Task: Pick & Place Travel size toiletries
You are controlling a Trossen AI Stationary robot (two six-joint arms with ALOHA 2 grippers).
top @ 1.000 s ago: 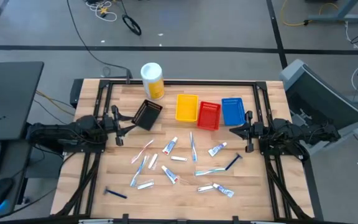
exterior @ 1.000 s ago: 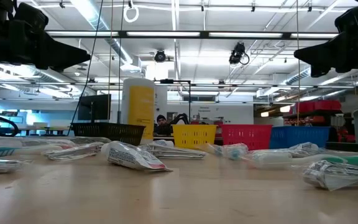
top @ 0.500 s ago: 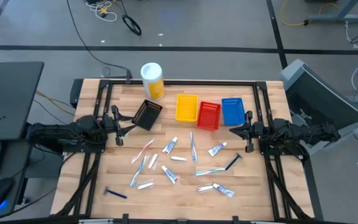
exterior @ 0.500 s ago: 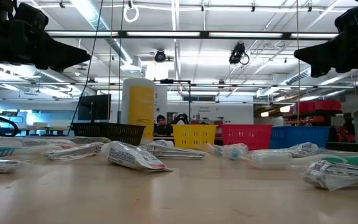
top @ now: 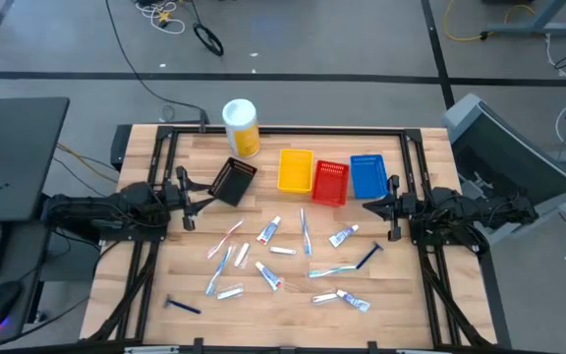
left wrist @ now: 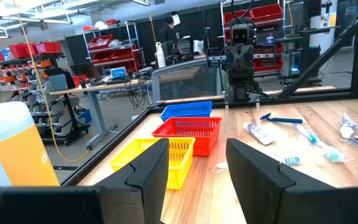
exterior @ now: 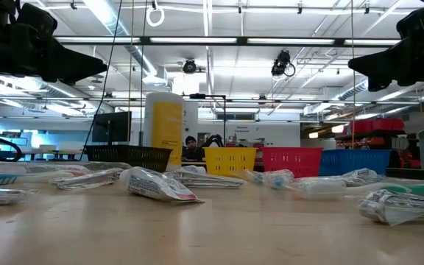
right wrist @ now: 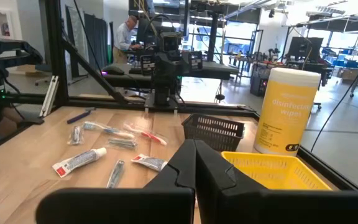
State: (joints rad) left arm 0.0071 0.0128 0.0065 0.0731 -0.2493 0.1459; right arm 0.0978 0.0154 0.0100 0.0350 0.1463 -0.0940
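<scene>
Table, wooden, bearing all items below, arms hanging over its left and right edges.

Left gripper hovering above the left edge, near the black tray; fingers standing spread, empty. Right gripper hovering above the right edge, just beside the blue tray; fingers pressing together, holding nothing.

Yellow canister with white lid, standing upright near the far edge, left of centre.

Four trays sitting toward the far edge: black tray lying tilted nearest the left edge; yellow tray, red tray and blue tray lining up side by side toward the right edge, touching or nearly so.

Travel size toiletries lying scattered across the middle and toward the near edge, none sitting in any tray. Among them: dark blue razor resting apart near the near left corner; second razor lying toward the right edge; toothpaste tube lying just beyond it; another tube lying at centre; toothbrush lying lengthwise below the yellow tray; pink toothbrush lying left of centre.
</scene>
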